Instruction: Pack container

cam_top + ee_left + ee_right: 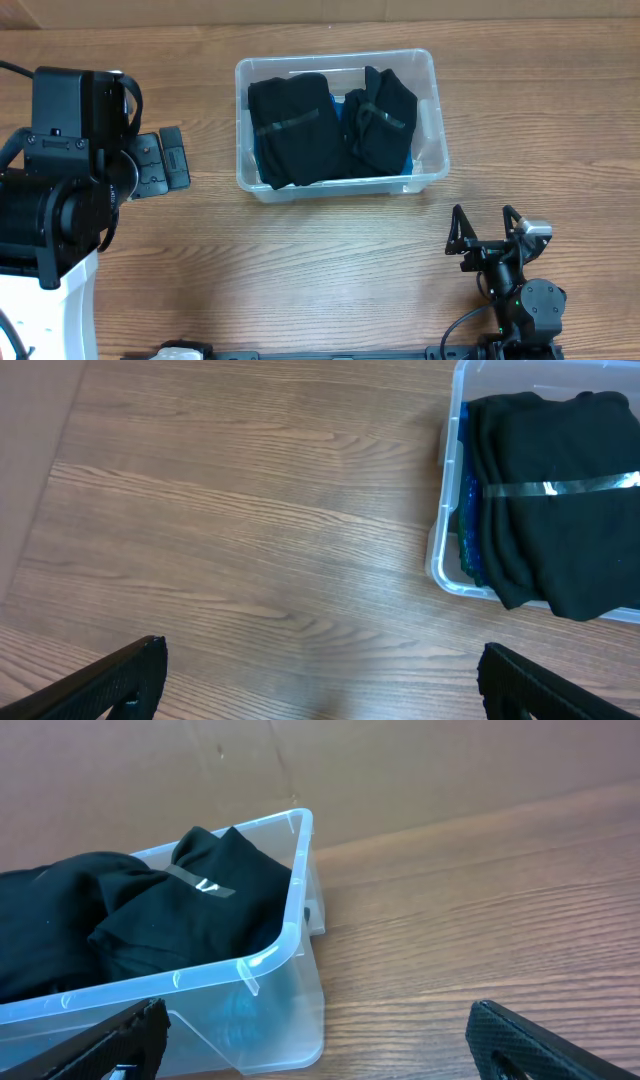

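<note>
Just ahead-left of my right gripper (484, 212), wide open and empty like the farther left gripper (320, 655), the container (428, 130) lies crosswise.

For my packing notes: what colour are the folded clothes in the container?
The folded clothes are black; clearest in the overhead view.

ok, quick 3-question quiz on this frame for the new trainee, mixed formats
1. True or false: the left gripper and right gripper are both open and hold nothing.
2. How many black folded bundles lie in the container?
3. What colour is the material showing under the bundles? A blue, B red, C yellow.
Key: 1 true; 2 two; 3 A.
</note>
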